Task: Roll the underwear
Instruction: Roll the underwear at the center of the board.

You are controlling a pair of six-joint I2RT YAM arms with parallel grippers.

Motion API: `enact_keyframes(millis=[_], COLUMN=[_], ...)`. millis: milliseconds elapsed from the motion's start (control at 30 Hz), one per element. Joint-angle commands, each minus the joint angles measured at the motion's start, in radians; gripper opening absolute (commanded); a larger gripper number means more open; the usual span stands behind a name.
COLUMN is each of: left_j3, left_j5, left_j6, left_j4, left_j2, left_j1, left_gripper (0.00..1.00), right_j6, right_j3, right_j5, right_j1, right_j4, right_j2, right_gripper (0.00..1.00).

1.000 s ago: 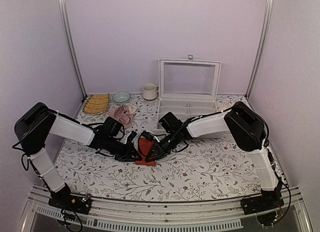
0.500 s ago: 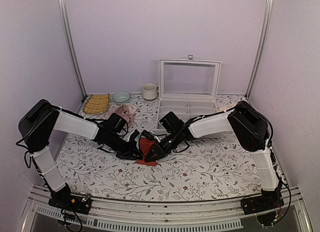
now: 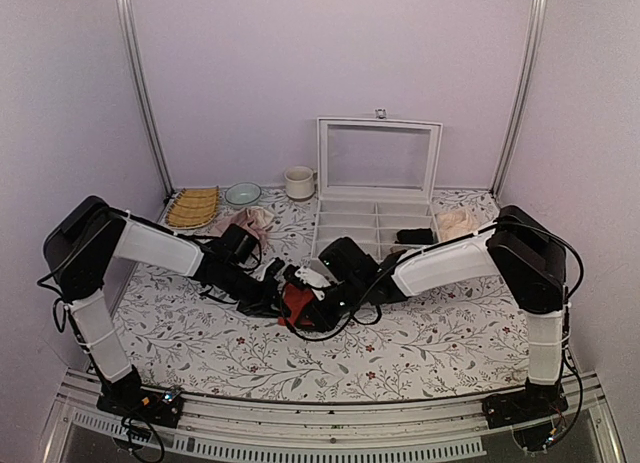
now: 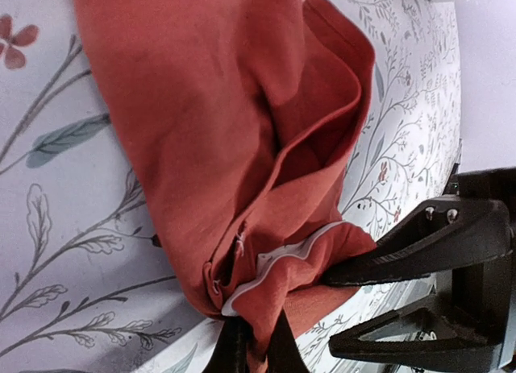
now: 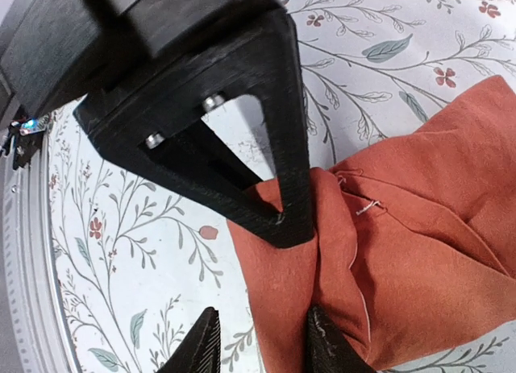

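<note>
Red underwear [image 3: 296, 303] bunched mid-table [image 3: 450, 333]. Left gripper [image 4: 256, 350] pinches its hem tight; right gripper [image 5: 262, 345] parted astride a fold, apparently not gripping. Hold the hem taut and bite deeper before rolling.

The top camera is looking down from high above the near edge, taking in the whole table [image 3: 430, 343] to its far edge. Both wrist cameras are pressing in very close (one from each side), sharing the underwear [image 3: 297, 303] mid-table with it.
</note>
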Motion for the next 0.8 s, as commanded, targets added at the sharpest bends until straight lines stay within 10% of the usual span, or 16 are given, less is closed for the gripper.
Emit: enact_keyframes(millis=[0, 667, 767], left_j3=[-0.003, 0.012, 0.013], left_j5=[-0.065, -0.050, -0.049], left_j6=[0.018, 0.023, 0.026], left_j4=[-0.065, -0.073, -0.075], left_j2=[0.042, 0.058, 0.058], left_j1=[-0.008, -0.008, -0.008], left_gripper=[0.00, 0.00, 0.00], right_j6=[-0.085, -0.330, -0.333], right_j3=[-0.086, -0.232, -0.233], right_j5=[0.235, 0.555, 0.554], right_j1=[0.044, 0.186, 0.187], right_j4=[0.018, 0.250, 0.250], right_j2=[-0.143, -0.111, -0.102], right_gripper=[0.36, 0.30, 0.17])
